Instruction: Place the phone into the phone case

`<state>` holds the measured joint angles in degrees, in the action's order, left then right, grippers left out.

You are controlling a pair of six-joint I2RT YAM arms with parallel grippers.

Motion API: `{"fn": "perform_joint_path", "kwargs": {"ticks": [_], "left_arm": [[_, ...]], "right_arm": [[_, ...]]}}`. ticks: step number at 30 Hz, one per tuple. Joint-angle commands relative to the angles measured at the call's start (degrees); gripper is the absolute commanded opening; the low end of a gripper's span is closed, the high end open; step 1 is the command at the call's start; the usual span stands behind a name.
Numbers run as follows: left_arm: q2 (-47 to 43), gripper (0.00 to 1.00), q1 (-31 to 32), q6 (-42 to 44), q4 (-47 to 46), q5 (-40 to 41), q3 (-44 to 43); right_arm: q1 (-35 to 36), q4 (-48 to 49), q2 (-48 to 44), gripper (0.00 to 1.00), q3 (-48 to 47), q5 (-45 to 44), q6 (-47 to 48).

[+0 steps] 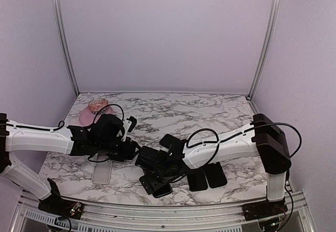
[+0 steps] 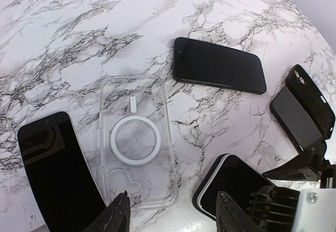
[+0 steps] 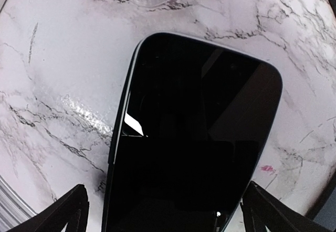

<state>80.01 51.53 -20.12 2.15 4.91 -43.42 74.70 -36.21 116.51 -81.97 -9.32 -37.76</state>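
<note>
Phone case (image 2: pixel 137 148), clear, lies flat near the front-left edge of the counter (image 1: pixel 173 111), just under the left tool (image 2: pixel 170 216), whose fingers are spread apart. Just right of it, the phone (image 3: pixel 194 148) lies flat by the front edge, unpinched between the wide-spread fingers of the right tool (image 3: pixel 170 219).

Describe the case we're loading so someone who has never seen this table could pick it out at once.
On the white marble table, look to the near-left part, under the left arm. Lying flat there is a clear plastic phone case. It is the only see-through item, with a white ring in its middle, whereas the black phones beside it are opaque.
</note>
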Motion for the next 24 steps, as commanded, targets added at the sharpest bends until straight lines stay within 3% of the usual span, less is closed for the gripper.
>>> {"fn": "perform_joint_path", "kwargs": {"ticks": [1,10,18,24], "left_arm": [[-2.28,0.57,0.00,0.90,3.73,1.75,1.13],[-4.24,0.57,-0.01,1.48,3.55,1.12,2.09],[-4.59,0.57,0.03,1.92,2.97,-0.32,2.44],[-5.39,0.59,-0.01,0.65,0.69,-4.38,2.36]], "right_arm": [[0.54,-5.37,3.26,0.99,-3.45,0.08,-2.68],[0.63,-9.17,6.29,0.88,-4.91,-0.55,-3.40],[0.63,-6.83,3.47,0.51,-2.40,-2.40,-3.20],[0.64,3.60,-2.75,0.35,2.88,-5.73,1.13]]}}
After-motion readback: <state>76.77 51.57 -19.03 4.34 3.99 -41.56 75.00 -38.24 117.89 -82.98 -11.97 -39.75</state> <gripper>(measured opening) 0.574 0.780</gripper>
